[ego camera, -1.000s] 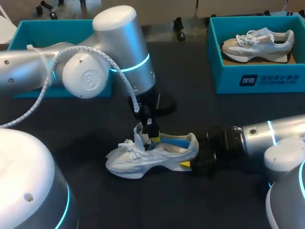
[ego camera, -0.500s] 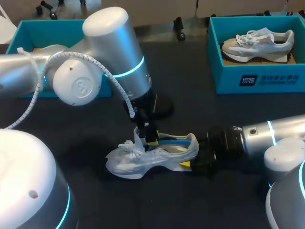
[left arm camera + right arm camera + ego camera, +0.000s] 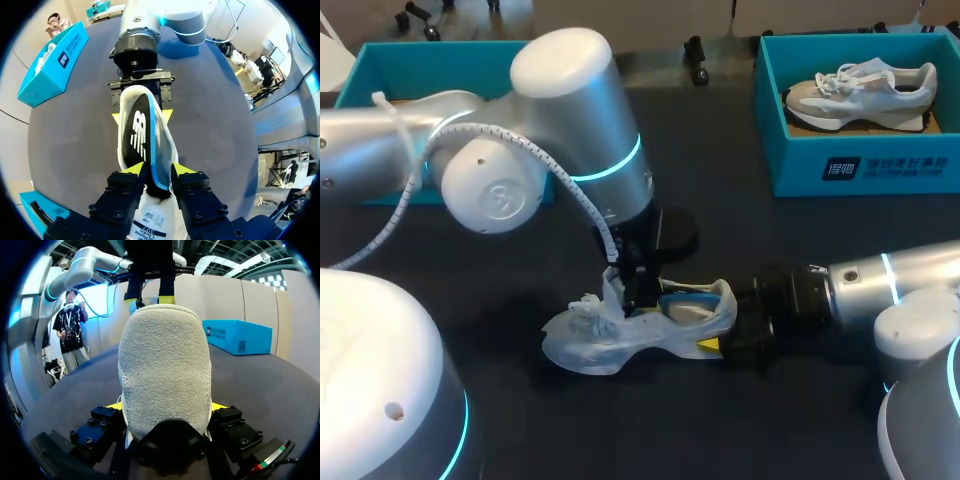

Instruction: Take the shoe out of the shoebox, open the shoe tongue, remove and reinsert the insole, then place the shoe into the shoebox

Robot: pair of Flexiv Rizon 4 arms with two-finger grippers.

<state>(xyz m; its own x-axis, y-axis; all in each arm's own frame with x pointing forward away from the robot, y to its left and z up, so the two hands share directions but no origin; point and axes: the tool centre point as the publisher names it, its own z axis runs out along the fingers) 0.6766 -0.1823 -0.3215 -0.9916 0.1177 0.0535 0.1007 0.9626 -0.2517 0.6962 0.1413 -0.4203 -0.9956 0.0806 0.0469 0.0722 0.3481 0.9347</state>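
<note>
Right gripper: the right gripper is closed on the heel of the shoe, one yellow tip on each side.
Shoe: the white lace-up sports shoe stands on its sole on the dark table, outside the boxes, with its toe pointing to the robot's left.
Left gripper: the left gripper is down in the shoe's mouth. Its fingers look pressed against both sides of the black insole with a blue rim, though the contact is partly hidden. The white tongue is folded back under it.
Change: the left gripper has sunk lower into the shoe. Its yellow tip, seen a second ago from above, is now hidden. The right arm has not moved.
Boxes: beyond the shoe, the open teal cardboard shoebox is partly hidden behind the left arm. The second teal shoebox holds a grey-and-white shoe.
</note>
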